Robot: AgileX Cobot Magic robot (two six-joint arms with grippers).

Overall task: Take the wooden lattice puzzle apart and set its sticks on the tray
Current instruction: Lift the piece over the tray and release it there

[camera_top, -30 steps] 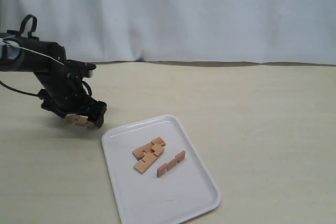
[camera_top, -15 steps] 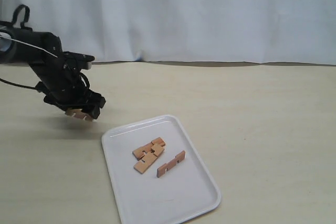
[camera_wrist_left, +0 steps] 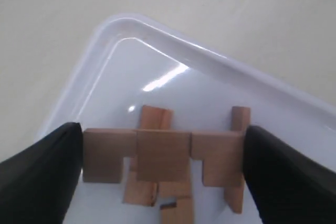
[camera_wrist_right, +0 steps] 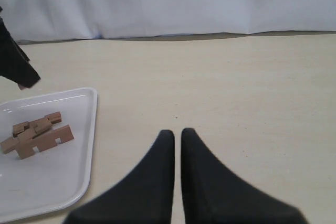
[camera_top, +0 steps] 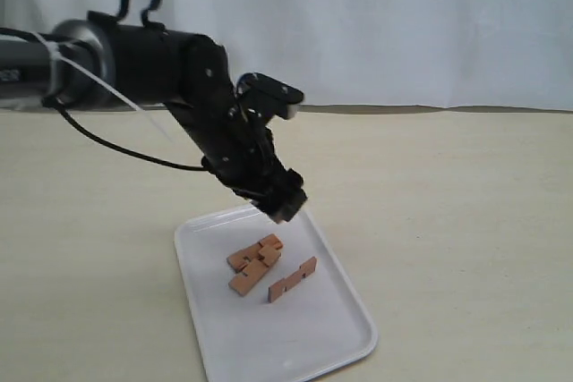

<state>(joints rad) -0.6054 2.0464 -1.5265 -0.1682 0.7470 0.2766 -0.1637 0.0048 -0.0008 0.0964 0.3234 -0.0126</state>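
My left gripper (camera_top: 285,203) hangs over the far end of the white tray (camera_top: 295,337). In the left wrist view it (camera_wrist_left: 163,157) is shut on a notched wooden stick (camera_wrist_left: 164,153), gripped by its two ends above the tray (camera_wrist_left: 173,38). Three more sticks lie on the tray: an overlapping pair (camera_top: 253,262) and a single one (camera_top: 292,279). No assembled lattice puzzle shows, only loose sticks. My right gripper (camera_wrist_right: 177,135) is shut and empty over bare table, off to the side of the tray (camera_wrist_right: 68,182). It is out of the exterior view.
The beige table (camera_top: 448,221) stretches wide to the right of the tray. A white curtain (camera_top: 403,24) closes off the back edge. The left arm (camera_top: 134,60) with its cable reaches in from the left.
The left arm has swung up and to the right, from the table left of the tray to above the tray's far end, carrying the stick. The sticks on the tray have not moved.
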